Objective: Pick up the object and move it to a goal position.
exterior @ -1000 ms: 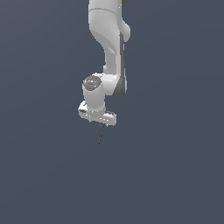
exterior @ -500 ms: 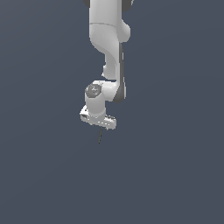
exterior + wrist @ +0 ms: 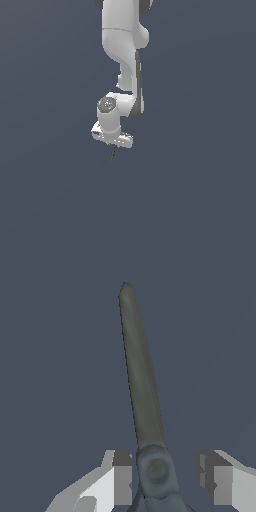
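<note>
- No brand, label or writing can be read anywhere, on the arm or on the plain grey-blue backdrop.
- The white arm comes down from above, and its upper part is cut off by the frame edge in the exterior view.
- The gripper hangs at the arm's lower end, its white body tilted a little (lower toward the exterior view's right).
- The object, a thin dark rod, sticks out straight below the gripper and points away from it; in the exterior view it is only a faint hairline, hard to make out.
- In the wrist view the object is a long, tapering grey-green shaft running away from the gripper, with its thicker rounded end between the fingers.
- One finger pad is close to that rounded end but not touching it, while the other stands apart from it with backdrop showing between; whether the rod is truly clamped cannot be told.
- The fingers' outer parts and the rod's near end are cut off by the wrist view's edge.
</note>
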Available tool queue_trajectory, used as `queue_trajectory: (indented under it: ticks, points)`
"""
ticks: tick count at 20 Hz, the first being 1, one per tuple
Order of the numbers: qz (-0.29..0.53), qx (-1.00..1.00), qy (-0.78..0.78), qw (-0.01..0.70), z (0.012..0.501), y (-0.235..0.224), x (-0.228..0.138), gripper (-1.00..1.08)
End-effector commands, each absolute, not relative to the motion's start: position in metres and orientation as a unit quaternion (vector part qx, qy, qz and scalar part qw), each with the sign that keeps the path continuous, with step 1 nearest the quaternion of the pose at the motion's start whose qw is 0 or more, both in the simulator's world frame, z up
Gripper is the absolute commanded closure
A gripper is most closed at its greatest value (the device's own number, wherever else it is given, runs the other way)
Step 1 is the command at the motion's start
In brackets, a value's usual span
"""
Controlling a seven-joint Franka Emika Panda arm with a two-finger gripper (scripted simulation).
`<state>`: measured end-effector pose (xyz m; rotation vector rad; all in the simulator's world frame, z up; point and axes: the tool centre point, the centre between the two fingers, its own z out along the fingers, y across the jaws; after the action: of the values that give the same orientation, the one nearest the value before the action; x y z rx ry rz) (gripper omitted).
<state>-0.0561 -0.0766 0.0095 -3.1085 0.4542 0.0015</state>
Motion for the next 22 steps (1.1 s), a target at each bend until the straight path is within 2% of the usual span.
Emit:
queue_trajectory:
  ticks: [1,12,22]
  points:
    - [0.000,-0.990,0.144,0.000,0.008,-0.076,-0.055,1.08]
    - [-0.016,-0.988,0.154,-0.004,0.008,-0.078,-0.050,1.08]
    - [-0.086,-0.978,0.191,-0.020,0.002,-0.084,-0.021,1.08]
